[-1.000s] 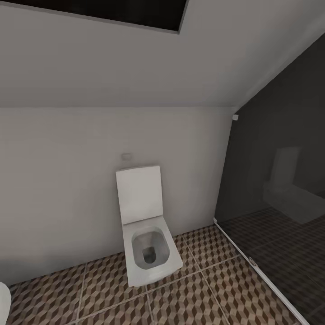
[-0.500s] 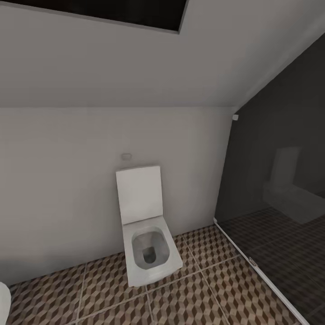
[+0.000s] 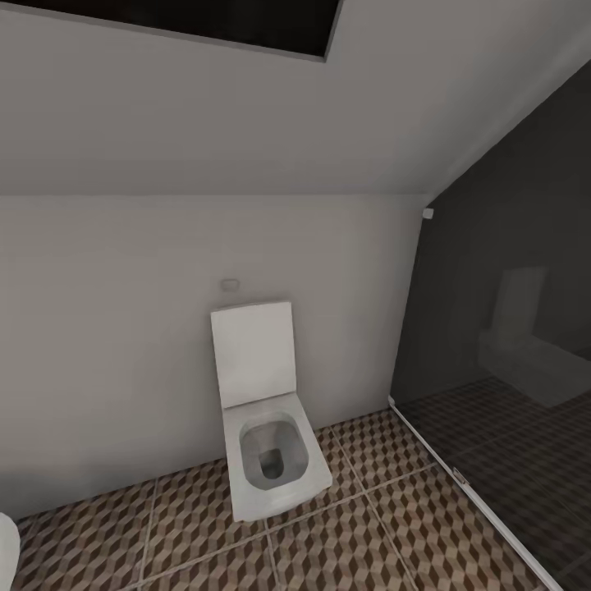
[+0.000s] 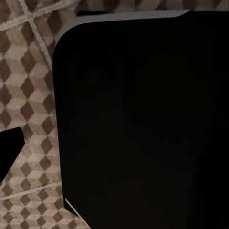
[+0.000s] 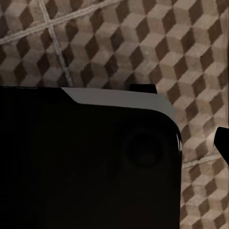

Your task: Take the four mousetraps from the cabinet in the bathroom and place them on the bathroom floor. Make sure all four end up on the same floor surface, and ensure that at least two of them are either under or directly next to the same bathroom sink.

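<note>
I am at the search step: head camera faces a toilet [image 3: 267,427] on the bathroom floor [image 3: 394,525], no mousetrap or cabinet sighted, pincer states indeterminable; next, turn the base toward the cabinet.

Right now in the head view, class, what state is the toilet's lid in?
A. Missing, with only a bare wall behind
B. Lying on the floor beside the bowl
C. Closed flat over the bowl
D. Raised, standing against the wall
D: the toilet has its white lid standing upright against the wall, leaving the bowl open above the bathroom floor.
</note>
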`<state>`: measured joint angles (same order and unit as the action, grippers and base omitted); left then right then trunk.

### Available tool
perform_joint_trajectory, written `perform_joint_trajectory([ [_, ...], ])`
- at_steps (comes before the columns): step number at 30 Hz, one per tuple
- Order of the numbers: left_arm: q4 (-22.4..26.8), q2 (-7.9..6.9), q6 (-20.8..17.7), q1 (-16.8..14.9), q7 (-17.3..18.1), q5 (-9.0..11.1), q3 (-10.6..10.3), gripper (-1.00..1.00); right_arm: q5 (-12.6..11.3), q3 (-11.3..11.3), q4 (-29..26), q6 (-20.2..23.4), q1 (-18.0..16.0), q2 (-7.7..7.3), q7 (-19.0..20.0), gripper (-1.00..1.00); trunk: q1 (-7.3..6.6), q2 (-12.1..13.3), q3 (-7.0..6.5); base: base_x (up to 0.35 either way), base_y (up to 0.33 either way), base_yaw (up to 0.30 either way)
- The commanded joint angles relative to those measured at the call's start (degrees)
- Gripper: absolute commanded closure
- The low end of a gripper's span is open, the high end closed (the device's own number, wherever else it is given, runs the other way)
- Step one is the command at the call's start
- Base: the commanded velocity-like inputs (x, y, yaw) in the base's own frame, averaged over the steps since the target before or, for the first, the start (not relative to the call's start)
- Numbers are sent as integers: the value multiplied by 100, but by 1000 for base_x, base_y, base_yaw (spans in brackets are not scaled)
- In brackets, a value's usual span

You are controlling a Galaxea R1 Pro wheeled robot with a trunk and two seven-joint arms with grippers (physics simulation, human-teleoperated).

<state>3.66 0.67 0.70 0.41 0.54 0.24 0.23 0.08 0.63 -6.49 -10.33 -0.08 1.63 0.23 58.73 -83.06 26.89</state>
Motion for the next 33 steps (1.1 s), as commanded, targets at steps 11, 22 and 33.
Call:
perform_joint_trajectory([
  [11, 2503, -32, -42, 3, -41, -6, 13, -100, 37, 15, -1481, -605, 0, -37, -41, -100, 0, -2, 4, 0, 0, 0],
  [22, 3603, -434, -55, 0, -49, 0, 39, -100, 44, 7, -2843, -57, -12, -38, -58, -100, 0, -2, 4, 0, 0, 0],
  [33, 5681, -383, -1169, -6, -44, 15, 50, -100, 52, 15, -4550, 495, -20, -40, -51, -100, 0, -2, 4, 0, 0, 0],
])
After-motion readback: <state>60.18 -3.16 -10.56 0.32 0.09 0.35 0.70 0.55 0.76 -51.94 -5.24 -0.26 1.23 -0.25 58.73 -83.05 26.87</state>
